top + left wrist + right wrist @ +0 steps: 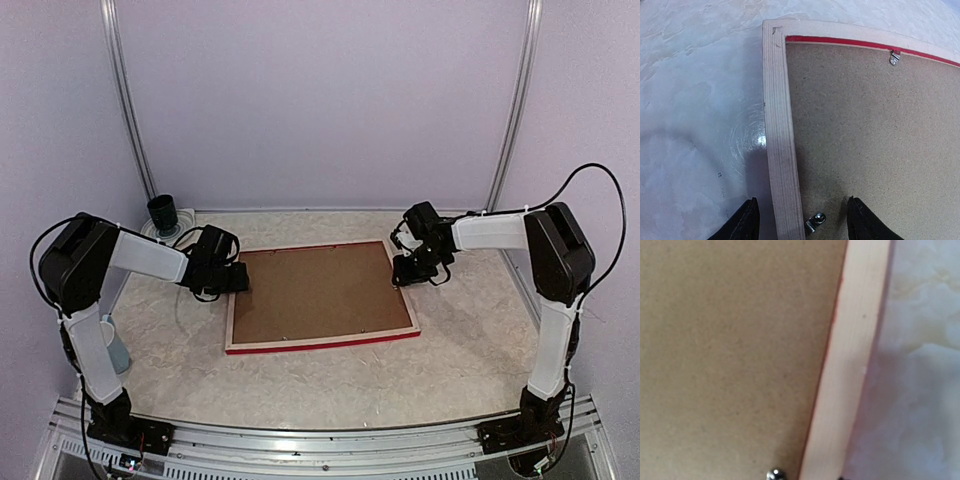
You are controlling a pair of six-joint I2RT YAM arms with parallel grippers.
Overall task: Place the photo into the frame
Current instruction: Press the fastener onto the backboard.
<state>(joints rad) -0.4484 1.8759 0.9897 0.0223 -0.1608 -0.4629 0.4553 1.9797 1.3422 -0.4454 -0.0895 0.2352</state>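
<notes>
The frame (pixel 320 342) lies face down mid-table, pale wood back up, with a red edge along its near side. A brown backing board (pixel 315 290) fills it. The photo is hidden. My left gripper (pixel 235 278) is at the frame's left rail and stands open. In the left wrist view its gripper (pixel 805 222) straddles the frame's rail (pixel 780 125) and a small metal clip (pixel 816 221). My right gripper (pixel 420 268) hovers low over the right rail (pixel 855 340). Its fingers do not show in the right wrist view.
A black cup (pixel 163 213) stands at the back left corner. A pale blue object (pixel 115 350) sits beside the left arm's base. A second clip (pixel 895 58) holds the backing board (pixel 870 130) at the far rail, and another clip (pixel 774 474) sits near the right rail.
</notes>
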